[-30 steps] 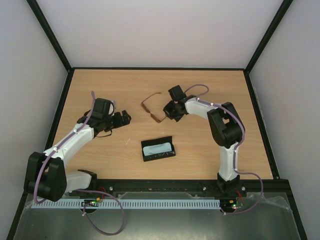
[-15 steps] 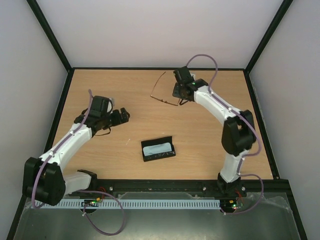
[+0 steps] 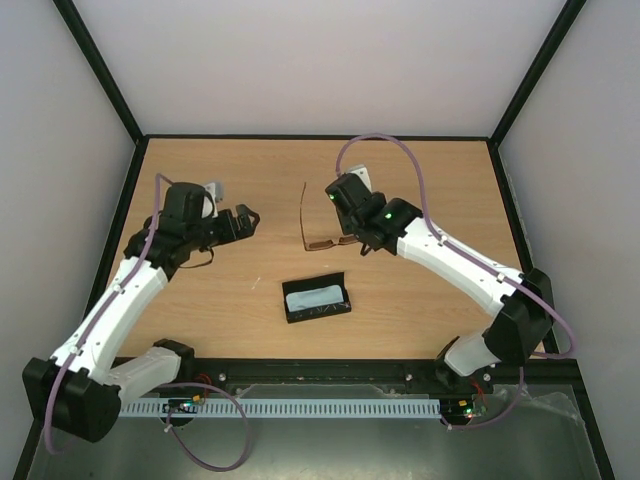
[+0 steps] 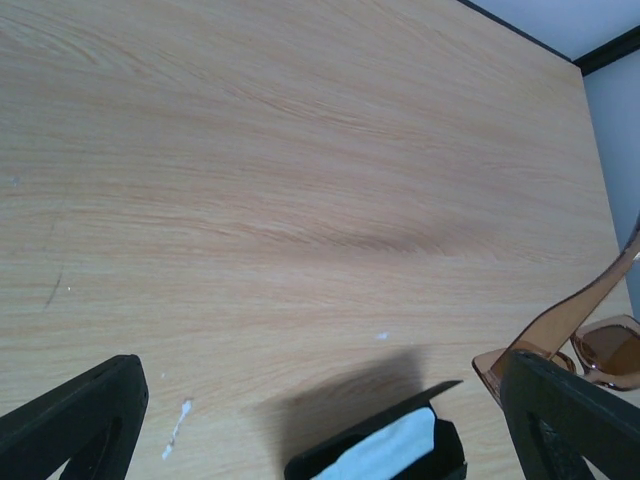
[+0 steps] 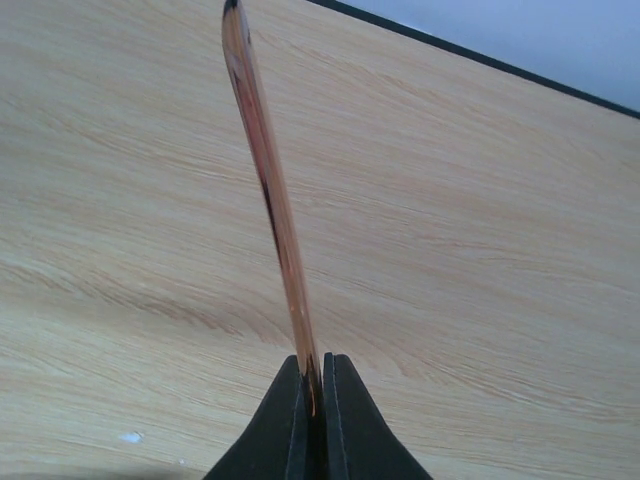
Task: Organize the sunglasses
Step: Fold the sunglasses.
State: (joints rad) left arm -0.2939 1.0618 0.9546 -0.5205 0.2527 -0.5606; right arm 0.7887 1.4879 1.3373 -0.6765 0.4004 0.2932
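The white, black-jointed left arm rises from its base, well to the left of the open black oblong case, and reaches forward and inward. Its black two-finger left gripper points rightward, left of the case and beyond it, and hangs apart from it with its jaws spread wide and holding nothing. The white, black-jointed right arm stretches from its base, right of the case, in a long diagonal toward the table's middle. Its black right gripper is beyond the case and slightly to its right, with fingers pressed together on one slender temple of the thin brown-framed sunglasses.
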